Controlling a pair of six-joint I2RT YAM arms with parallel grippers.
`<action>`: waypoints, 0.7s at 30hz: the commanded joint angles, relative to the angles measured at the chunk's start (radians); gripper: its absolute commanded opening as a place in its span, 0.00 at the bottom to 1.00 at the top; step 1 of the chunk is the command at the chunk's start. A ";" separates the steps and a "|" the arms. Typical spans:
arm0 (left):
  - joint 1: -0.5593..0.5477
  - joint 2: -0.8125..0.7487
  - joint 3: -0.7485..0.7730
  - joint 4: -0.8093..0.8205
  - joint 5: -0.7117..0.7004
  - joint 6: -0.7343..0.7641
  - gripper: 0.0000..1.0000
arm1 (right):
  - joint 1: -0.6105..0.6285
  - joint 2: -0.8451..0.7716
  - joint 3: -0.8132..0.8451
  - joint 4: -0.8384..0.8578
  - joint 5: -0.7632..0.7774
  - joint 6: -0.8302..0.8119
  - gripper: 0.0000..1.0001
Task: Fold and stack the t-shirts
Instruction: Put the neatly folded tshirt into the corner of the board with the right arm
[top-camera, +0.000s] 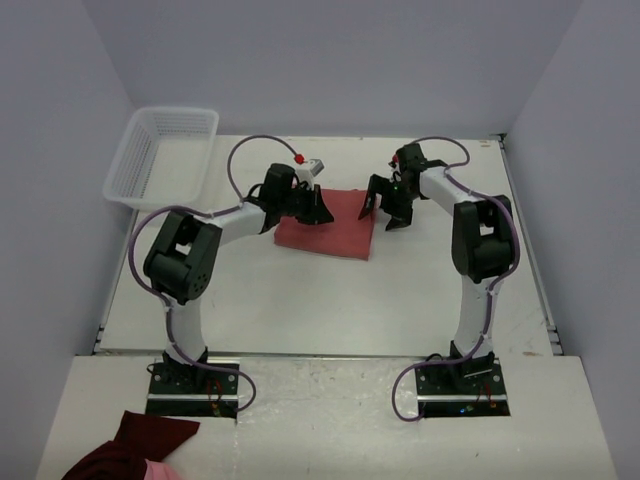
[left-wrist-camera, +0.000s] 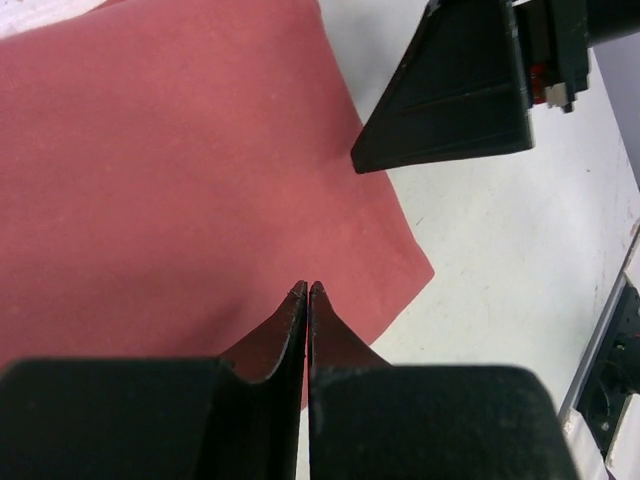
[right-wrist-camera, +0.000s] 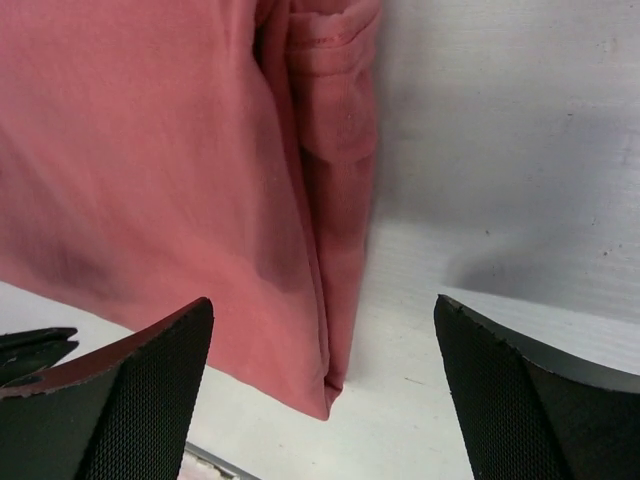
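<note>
A salmon-red t-shirt (top-camera: 330, 230) lies folded into a flat rectangle at the middle of the table. My left gripper (top-camera: 318, 212) is shut and empty over its left part; the left wrist view shows the closed fingertips (left-wrist-camera: 307, 292) above the cloth (left-wrist-camera: 160, 170). My right gripper (top-camera: 384, 212) is open and empty at the shirt's right edge. In the right wrist view its gap (right-wrist-camera: 325, 345) spans the folded edge and corner of the shirt (right-wrist-camera: 180, 180), with one finger (right-wrist-camera: 140, 390) over the cloth and the other over bare table.
A white mesh basket (top-camera: 160, 155) sits at the back left of the table. A dark maroon cloth bundle (top-camera: 135, 452) with a pink patch lies on the near ledge at the left. The right gripper's finger (left-wrist-camera: 455, 95) shows in the left wrist view.
</note>
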 joint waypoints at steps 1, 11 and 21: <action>0.004 0.020 -0.012 0.037 -0.021 -0.013 0.00 | -0.009 0.015 0.038 -0.012 -0.102 -0.013 0.91; 0.001 0.076 -0.065 -0.004 -0.132 -0.042 0.00 | -0.014 0.058 0.000 0.013 -0.171 0.032 0.91; -0.008 0.081 -0.118 0.028 -0.130 -0.062 0.00 | -0.017 0.063 -0.063 0.066 -0.210 0.073 0.91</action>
